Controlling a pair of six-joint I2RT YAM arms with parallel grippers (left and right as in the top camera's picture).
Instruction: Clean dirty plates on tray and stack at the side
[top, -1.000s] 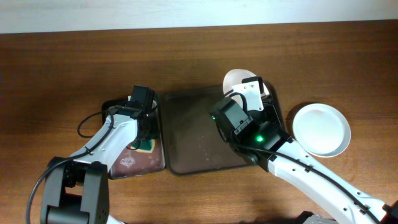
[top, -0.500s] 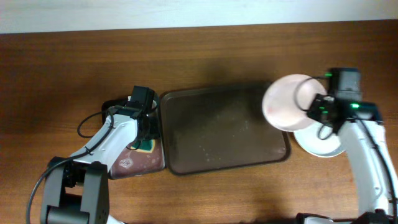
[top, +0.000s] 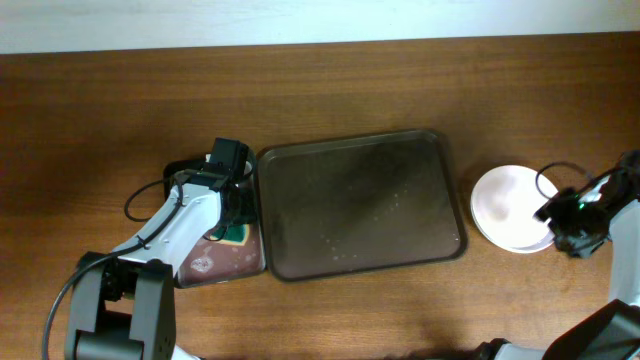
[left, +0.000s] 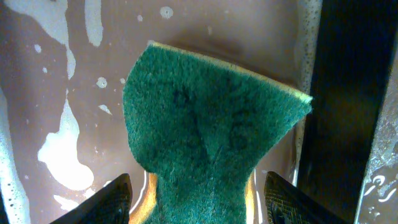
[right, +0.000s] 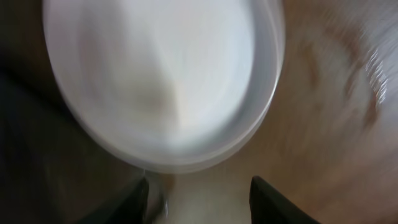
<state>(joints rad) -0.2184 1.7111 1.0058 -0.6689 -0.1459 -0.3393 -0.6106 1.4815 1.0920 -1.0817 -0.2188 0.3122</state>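
The dark brown tray (top: 360, 205) lies in the middle of the table with only water drops on it. Right of it, the plates (top: 510, 207) sit stacked on the wood, white to pinkish, with no red marks showing. My right gripper (top: 553, 213) is just off the stack's right rim. In the blurred right wrist view it (right: 199, 200) stands open and holds nothing, with the plate stack (right: 168, 81) ahead of the fingertips. My left gripper (left: 202, 202) is open over a green sponge (left: 211, 137), one finger on each side with a gap.
The sponge lies in a small black tray with a wet pinkish inside (top: 203, 263), set against the brown tray's left edge. Its dark rim (left: 339, 93) runs along the right of the left wrist view. A cable loops from the left arm (top: 140, 200).
My right arm carried a pinkish plate from the tray's right end over to the stack at the right, let it go and drew back. The left arm stayed where it was.
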